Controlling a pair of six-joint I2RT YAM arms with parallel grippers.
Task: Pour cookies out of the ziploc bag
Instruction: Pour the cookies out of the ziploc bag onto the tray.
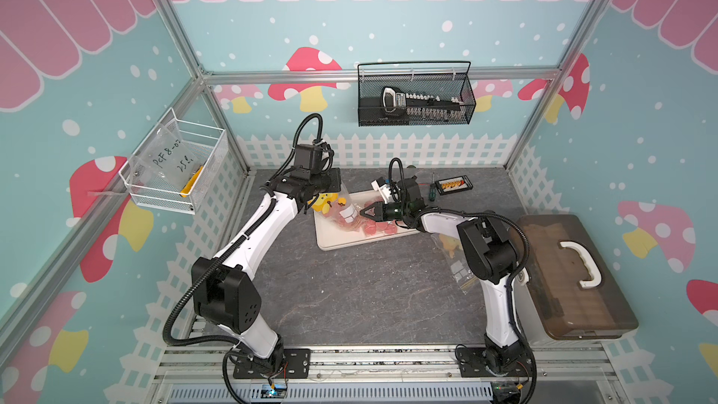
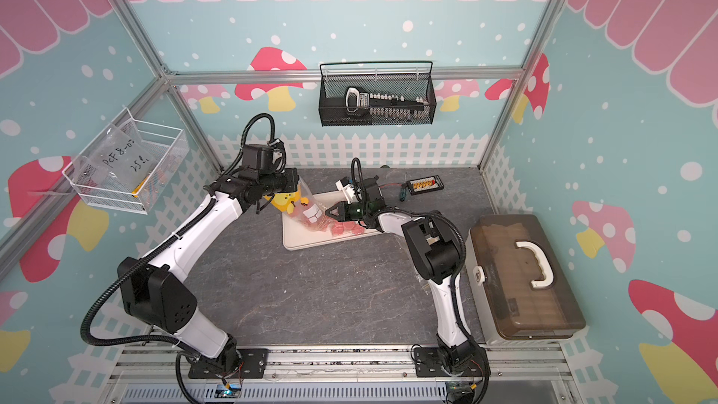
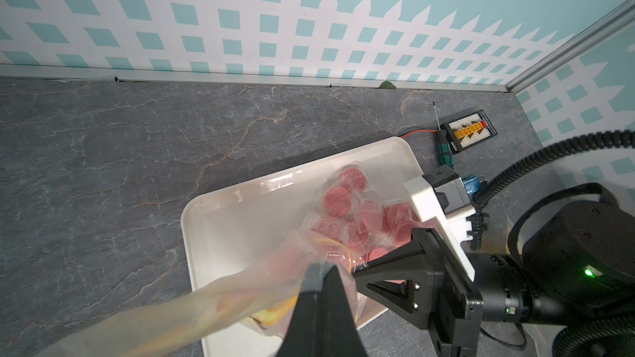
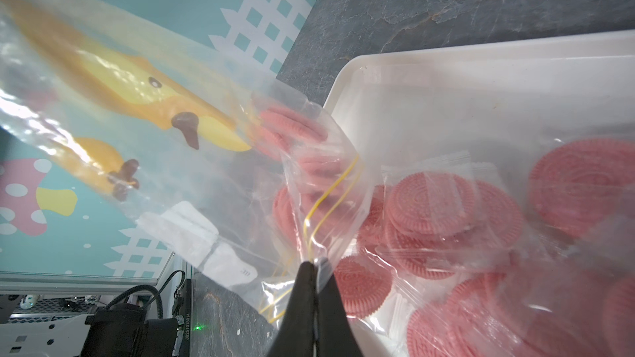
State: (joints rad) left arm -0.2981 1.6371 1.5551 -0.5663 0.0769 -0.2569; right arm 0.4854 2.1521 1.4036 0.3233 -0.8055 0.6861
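Note:
A clear ziploc bag [image 1: 342, 211] with a yellow duck print hangs tilted over the white tray [image 1: 342, 242], mouth down toward the tray. My left gripper [image 3: 321, 267] is shut on the bag's raised end. My right gripper [image 4: 314, 264] is shut on the bag's rim by the yellow zip line, low over the tray. Several pink cookies [image 4: 433, 204] in clear wrappers lie heaped on the tray beside the mouth. A few more cookies [image 4: 292, 125] sit inside the bag near the opening. In both top views the cookies [image 2: 345, 228] lie under the right wrist.
A box with a brown lid [image 1: 563, 277] stands at the right. A small terminal board [image 1: 453, 185] and a screwdriver [image 1: 432, 192] lie behind the tray. Another plastic bag [image 1: 454, 254] lies under the right arm. Wire baskets [image 1: 415, 95] hang on the walls.

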